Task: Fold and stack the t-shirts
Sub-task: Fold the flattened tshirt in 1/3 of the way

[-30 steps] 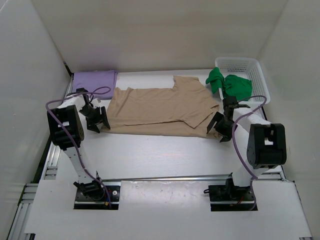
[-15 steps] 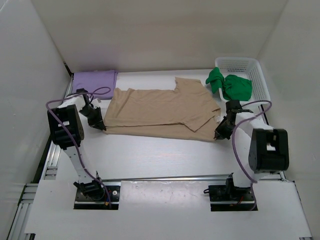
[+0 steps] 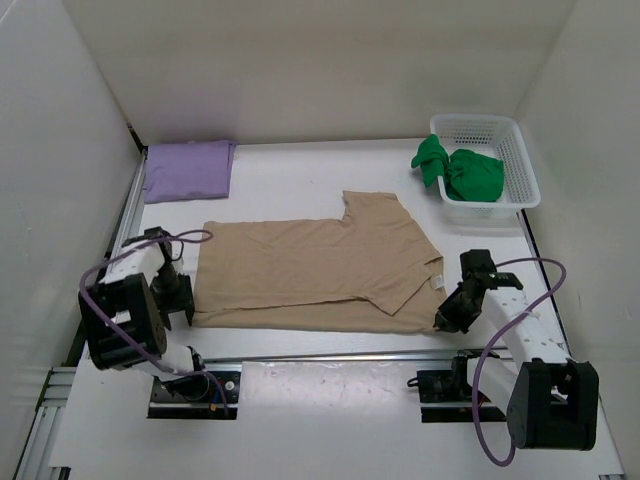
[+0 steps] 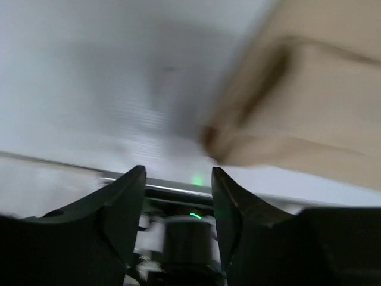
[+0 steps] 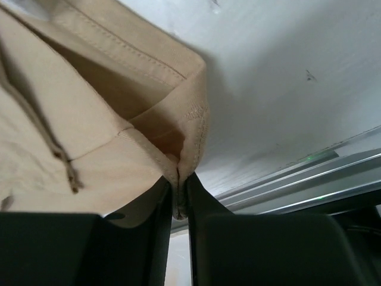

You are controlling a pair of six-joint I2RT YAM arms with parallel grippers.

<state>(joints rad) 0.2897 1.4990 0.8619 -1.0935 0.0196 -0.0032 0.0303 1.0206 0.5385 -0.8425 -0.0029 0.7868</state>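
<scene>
The tan t-shirt (image 3: 320, 265) lies spread across the middle of the table, its near part doubled over. My right gripper (image 3: 447, 315) is at its near right corner, and in the right wrist view its jaws (image 5: 178, 193) are shut on the stitched edge of the tan cloth (image 5: 89, 125). My left gripper (image 3: 178, 300) stands just left of the shirt's near left corner. In the blurred left wrist view it (image 4: 178, 179) is open and empty, with the tan corner (image 4: 309, 113) lying ahead to the right. The lavender t-shirt (image 3: 188, 168) lies folded at the back left. The green t-shirt (image 3: 460, 172) is bunched in the basket.
A white mesh basket (image 3: 505, 135) stands at the back right. A metal rail (image 3: 330, 355) runs along the near edge, close behind both grippers. White walls close in the table on the left, back and right.
Both arms have drawn back toward the near edge, dragging the tan t-shirt with them. The left gripper shut on its corner and has since let go; the right still holds.
</scene>
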